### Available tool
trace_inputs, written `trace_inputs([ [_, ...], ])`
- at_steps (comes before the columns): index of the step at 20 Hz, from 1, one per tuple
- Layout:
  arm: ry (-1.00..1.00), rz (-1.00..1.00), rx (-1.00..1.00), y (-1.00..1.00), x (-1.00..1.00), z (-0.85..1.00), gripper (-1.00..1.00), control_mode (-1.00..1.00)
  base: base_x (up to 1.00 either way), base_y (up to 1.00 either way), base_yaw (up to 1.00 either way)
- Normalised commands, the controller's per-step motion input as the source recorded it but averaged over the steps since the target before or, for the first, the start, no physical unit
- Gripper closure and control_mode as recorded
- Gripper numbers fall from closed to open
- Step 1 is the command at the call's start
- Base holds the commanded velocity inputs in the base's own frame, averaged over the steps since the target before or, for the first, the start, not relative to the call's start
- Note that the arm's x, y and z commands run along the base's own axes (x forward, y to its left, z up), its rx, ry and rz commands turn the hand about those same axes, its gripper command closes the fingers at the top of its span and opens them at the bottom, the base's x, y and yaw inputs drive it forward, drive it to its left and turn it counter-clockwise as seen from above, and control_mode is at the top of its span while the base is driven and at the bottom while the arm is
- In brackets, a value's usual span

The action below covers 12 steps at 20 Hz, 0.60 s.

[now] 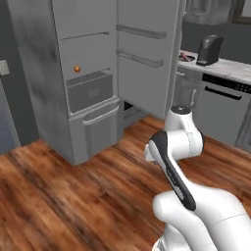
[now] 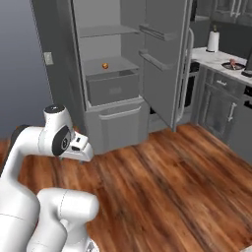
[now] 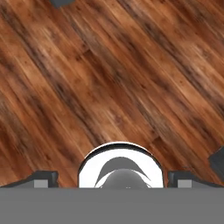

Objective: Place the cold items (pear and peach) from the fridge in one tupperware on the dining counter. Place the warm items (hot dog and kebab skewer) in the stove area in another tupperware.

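The fridge (image 1: 93, 83) stands open on the wood-plank floor (image 1: 59, 196), its matte grey door (image 1: 147, 54) swung wide and showing two narrow door shelves. On the interior shelf just above the upper drawer (image 1: 90, 90) sits a small round orange fruit, most likely the peach (image 1: 77, 69), close to the shelf's front edge; in the right base view the same peach (image 2: 105, 65) sits near the middle of that shelf. It is too small and too round to tell any long axis or which way it points. Below the upper drawer a larger bottom drawer (image 2: 118, 123) has a pale bar handle. The glossy white arm is folded over the floor, well apart from the fridge, with its hand pointing down at the boards. In the hand view the two dark fingertips of the gripper (image 3: 111, 179) sit far apart at the bottom corners, spread wide with a white, rounded part of the robot between them and reddish-brown, streaky planks beyond. On the speckled pale counter (image 1: 230, 68) to the right stands a dark boxy coffee machine (image 1: 210, 50), and a white paper towel roll (image 2: 212, 41) stands upright farther along.
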Motion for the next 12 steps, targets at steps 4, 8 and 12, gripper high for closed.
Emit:
trace_inputs([
  [4, 0.0, 0.0, 0.0, 0.0, 0.0, 0.0, -1.0, 1.0, 1.0, 0.77, 0.0],
  [8, 0.0, 0.0, 0.0, 0.0, 0.0, 0.0, -1.0, 1.0, 1.0, 0.69, 0.0],
  [12, 0.0, 0.0, 0.0, 0.0, 0.0, 0.0, -1.0, 1.0, 1.0, 0.27, 0.15],
])
